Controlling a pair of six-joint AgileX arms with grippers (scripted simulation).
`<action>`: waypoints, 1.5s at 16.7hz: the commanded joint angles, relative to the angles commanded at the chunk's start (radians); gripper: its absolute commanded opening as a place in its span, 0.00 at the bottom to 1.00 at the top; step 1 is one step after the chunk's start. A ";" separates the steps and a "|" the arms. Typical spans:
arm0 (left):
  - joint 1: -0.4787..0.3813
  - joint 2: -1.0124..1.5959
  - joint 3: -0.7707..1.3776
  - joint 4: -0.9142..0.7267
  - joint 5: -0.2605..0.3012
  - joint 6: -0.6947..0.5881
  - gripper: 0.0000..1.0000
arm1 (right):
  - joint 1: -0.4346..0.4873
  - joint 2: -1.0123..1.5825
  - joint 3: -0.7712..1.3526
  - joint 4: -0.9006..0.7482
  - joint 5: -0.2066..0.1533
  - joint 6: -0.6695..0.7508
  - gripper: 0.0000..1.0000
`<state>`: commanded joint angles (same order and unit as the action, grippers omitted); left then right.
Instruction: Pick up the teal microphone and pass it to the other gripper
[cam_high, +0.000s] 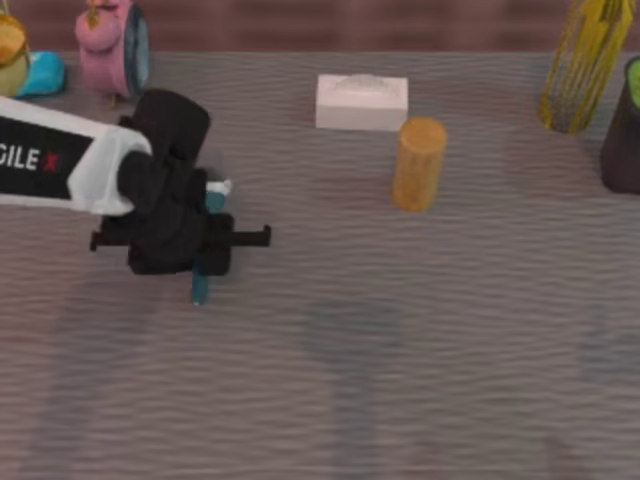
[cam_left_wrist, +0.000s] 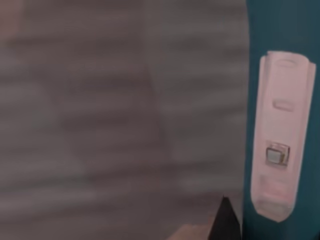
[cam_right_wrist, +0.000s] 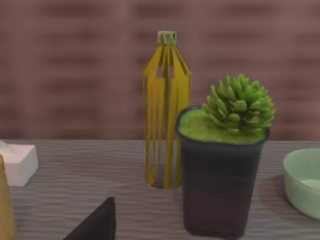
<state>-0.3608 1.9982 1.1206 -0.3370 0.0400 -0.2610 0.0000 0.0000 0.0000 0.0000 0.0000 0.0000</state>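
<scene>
Left pincer (cam_high: 203, 243) over worktop's (cam_high: 400, 350) left part, fingers clamped on teal microphone (cam_high: 201, 280); microphone lying under it, handle tip poking out on near side, pale head end (cam_high: 218, 188) on far side; left wrist view shows teal handle (cam_left_wrist: 280, 30) with white switch patch (cam_left_wrist: 280, 135) close up; right pincer outside top view, one black fingertip (cam_right_wrist: 97, 222) in right wrist view, spread cannot be told; orange cylinder (cam_high: 418, 163) and white box (cam_high: 362, 101) well right of microphone; yellow bottle (cam_right_wrist: 166, 110), potted plant (cam_right_wrist: 225, 165) at far right.
</scene>
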 joint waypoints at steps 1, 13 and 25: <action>0.002 -0.014 -0.017 0.068 0.025 0.015 0.00 | 0.000 0.000 0.000 0.000 0.000 0.000 1.00; 0.038 -0.258 -0.307 1.084 0.384 0.233 0.00 | 0.000 0.000 0.000 0.000 0.000 0.000 1.00; 0.004 -0.338 -0.357 1.239 0.407 0.270 0.00 | 0.000 0.000 0.000 0.000 0.000 0.000 1.00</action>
<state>-0.3568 1.6602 0.7641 0.9017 0.4466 0.0092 0.0000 0.0000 0.0000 0.0000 0.0000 0.0000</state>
